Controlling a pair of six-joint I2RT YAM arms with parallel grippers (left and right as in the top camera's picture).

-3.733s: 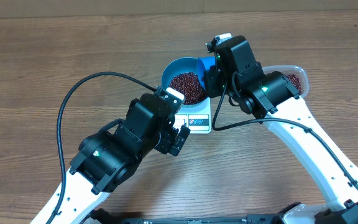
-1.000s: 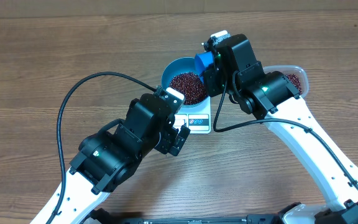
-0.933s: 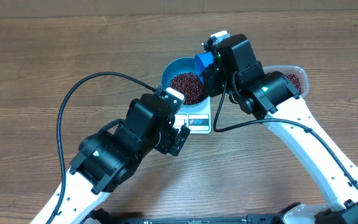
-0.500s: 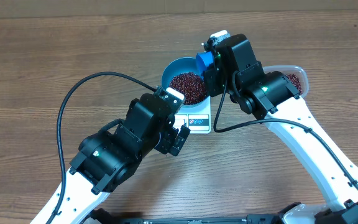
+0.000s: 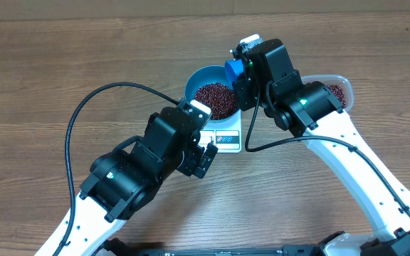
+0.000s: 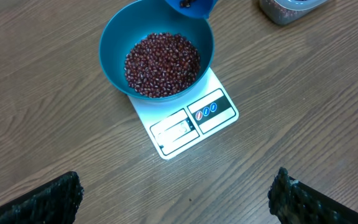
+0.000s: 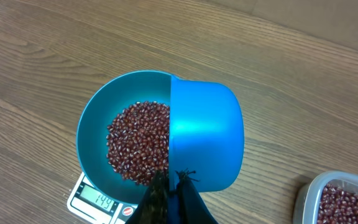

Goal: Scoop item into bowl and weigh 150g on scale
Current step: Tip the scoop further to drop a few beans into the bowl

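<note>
The right gripper point(image 7: 171, 186), clamped on the blue scoop point(image 7: 204, 146), holds it over the rim of the blue bowl point(image 7: 92, 115). The bowl sits on the white scale point(image 6: 191, 121) with the red beans point(image 7: 135, 146) heaped inside, while the left gripper point(image 6: 178, 182) hangs wide and empty nearby. One tip too far could drop several beans at once and overshoot, since the display point(image 7: 103, 201) reads 149; no brand name is legible.

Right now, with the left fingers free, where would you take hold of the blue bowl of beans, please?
Take the blue bowl by its left rim, from above, one finger inside, one outside. It looks too wide to span, the red beans leave that wall bare, and the blue scoop crowds the far rim.
</note>
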